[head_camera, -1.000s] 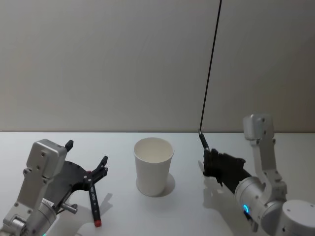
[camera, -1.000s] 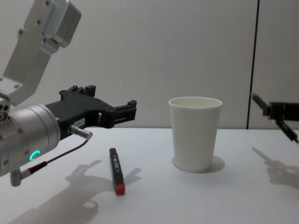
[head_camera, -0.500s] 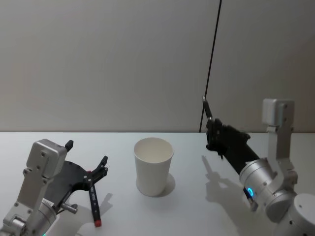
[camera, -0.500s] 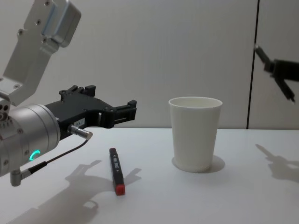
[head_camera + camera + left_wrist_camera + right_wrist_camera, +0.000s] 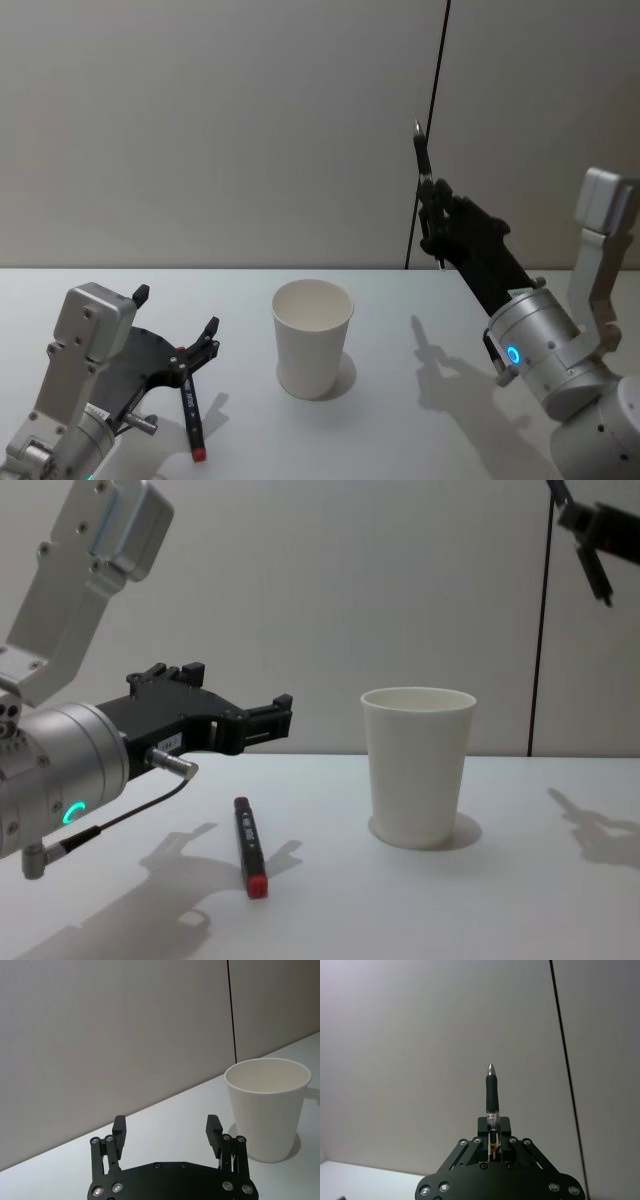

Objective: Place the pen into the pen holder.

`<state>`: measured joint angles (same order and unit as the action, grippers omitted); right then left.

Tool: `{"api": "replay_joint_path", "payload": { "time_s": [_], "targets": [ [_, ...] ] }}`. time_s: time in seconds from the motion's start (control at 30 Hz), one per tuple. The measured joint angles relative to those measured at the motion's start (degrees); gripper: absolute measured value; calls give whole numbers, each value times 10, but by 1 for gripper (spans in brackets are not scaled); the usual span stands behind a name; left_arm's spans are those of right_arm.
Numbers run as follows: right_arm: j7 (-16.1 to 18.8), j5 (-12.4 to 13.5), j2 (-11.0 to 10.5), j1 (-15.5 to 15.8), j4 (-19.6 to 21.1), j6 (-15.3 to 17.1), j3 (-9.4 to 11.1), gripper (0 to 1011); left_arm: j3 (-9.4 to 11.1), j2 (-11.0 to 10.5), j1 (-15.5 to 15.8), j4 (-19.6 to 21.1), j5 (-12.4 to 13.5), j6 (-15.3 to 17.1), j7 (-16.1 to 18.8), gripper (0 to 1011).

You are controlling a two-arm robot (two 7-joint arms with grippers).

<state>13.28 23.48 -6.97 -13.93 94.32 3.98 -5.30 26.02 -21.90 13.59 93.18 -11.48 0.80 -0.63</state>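
Pen (image 5: 491, 1091) in right end effector (image 5: 492, 1128), barrel half hidden

In the head view the pen holder (image 5: 312, 338) stands on the table (image 5: 400, 440) at lower centre. The marker (image 5: 190, 415) lies on the table to its left, by my spread left gripper (image 5: 176, 310) at lower left. My right gripper (image 5: 430, 205) sits at upper right, above and right of the holder, with the pen (image 5: 421, 155) clamped in it, pointing up.
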Motion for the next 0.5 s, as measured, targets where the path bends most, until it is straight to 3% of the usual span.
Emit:
{"api": "replay_joint_path", "payload": {
  "time_s": [0.3,0.5],
  "targets": [
    [71,61,5,-21,-25,-38,-1,134,0,0,0,0,0,0,0,1003],
    [104,79,6,-28,-40,-54,-12,134,0,0,0,0,0,0,0,1003]
  ]
}}
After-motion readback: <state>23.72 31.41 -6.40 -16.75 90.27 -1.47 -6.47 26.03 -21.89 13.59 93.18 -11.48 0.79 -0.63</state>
